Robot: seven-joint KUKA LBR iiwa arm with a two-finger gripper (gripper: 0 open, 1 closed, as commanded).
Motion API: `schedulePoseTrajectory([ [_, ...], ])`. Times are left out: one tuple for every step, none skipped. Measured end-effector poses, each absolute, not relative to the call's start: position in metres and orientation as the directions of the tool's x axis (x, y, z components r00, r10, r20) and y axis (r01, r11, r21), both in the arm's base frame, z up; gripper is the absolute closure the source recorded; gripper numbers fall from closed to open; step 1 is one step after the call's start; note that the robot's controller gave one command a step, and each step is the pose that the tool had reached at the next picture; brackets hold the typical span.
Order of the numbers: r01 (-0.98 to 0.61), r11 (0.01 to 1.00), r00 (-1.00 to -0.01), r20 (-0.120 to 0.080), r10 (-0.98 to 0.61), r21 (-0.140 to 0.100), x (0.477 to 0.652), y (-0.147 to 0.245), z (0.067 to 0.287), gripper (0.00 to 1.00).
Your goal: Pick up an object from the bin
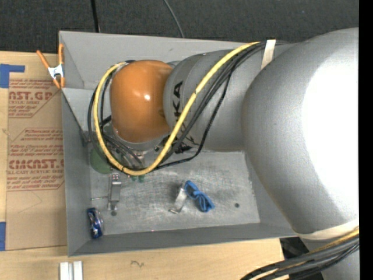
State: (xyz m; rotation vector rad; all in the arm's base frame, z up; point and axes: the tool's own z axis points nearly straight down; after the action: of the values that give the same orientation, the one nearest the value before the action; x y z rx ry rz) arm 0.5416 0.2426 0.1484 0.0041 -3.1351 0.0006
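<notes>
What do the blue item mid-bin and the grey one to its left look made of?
Blue item: likely plastic, going by its glossy, saturated colour; a pale silvery or clear piece is attached. Grey item: probably metal, going by its dull silver sheen, though not certain.

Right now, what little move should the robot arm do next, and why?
Probably a small drop straight down: the orange wrist cover hangs over a green thing by the bin's left-hand wall, while the small metal piece lies just clear in front.
</notes>
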Motion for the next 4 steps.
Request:
schedulePoseTrajectory([
  [-0.034,0.999,-0.999,-0.004,-0.034,0.002,0.526,0.148,0.068,0.0],
  [-0.112,0.994,-0.994,-0.008,-0.112,0.0,0.51,0.075,0.072,0.0],
  [-0.248,0.969,-0.969,-0.007,-0.248,-0.001,0.536,0.008,0.071,0.0],
  [-0.25,0.968,-0.968,-0.008,-0.25,0.0,0.536,0.011,0.072,1.0],
])
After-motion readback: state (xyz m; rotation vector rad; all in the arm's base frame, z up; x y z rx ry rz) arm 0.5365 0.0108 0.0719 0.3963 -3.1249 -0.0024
